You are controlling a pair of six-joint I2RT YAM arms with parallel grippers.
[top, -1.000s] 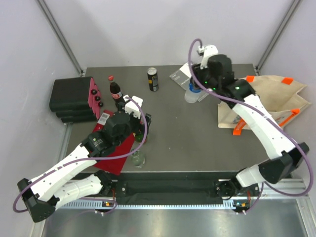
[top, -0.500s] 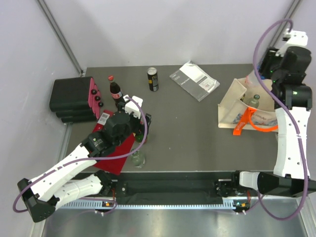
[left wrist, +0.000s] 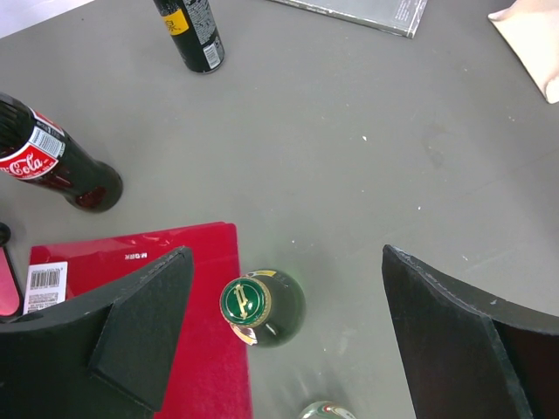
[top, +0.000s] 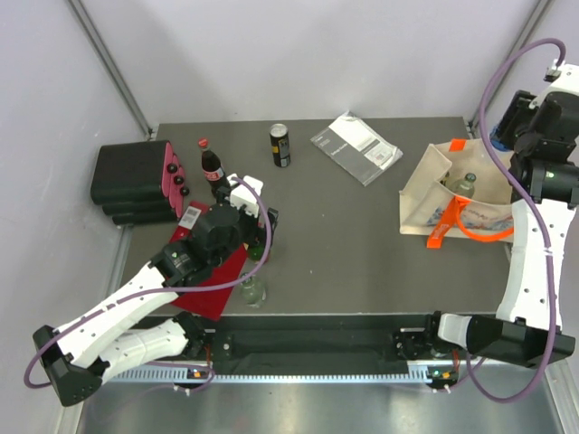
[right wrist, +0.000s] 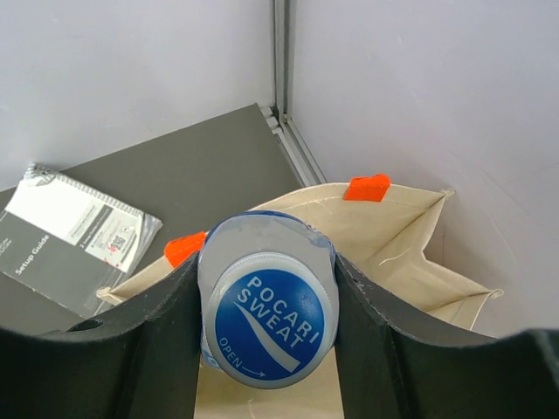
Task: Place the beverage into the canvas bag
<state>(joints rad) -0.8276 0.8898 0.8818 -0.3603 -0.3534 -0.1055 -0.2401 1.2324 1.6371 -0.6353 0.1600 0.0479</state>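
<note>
My right gripper (right wrist: pixel 266 316) is shut on a Pocari Sweat bottle (right wrist: pixel 266 327) with a blue cap. It holds the bottle upright above the open mouth of the beige canvas bag (right wrist: pixel 393 227) with orange trim. In the top view the right gripper (top: pixel 517 122) is raised high over the bag (top: pixel 425 194) at the table's right edge. The held bottle is hard to make out there. Another clear bottle (top: pixel 468 183) stands inside the bag. My left gripper (left wrist: pixel 288 332) is open and empty, with a green bottle (left wrist: pixel 260 305) below, between its jaws.
A cola bottle (top: pixel 210 167), a black can (top: pixel 281 145) and a booklet in a grey packet (top: pixel 355 147) lie at the back. A black case (top: pixel 131 181) sits at the far left. A red book (top: pixel 217 280) and a clear glass bottle (top: pixel 253 289) are near the front.
My right arm carried the Pocari bottle from the back centre of the table to above the bag, then shifted slightly right and up. The left arm has not moved.
</note>
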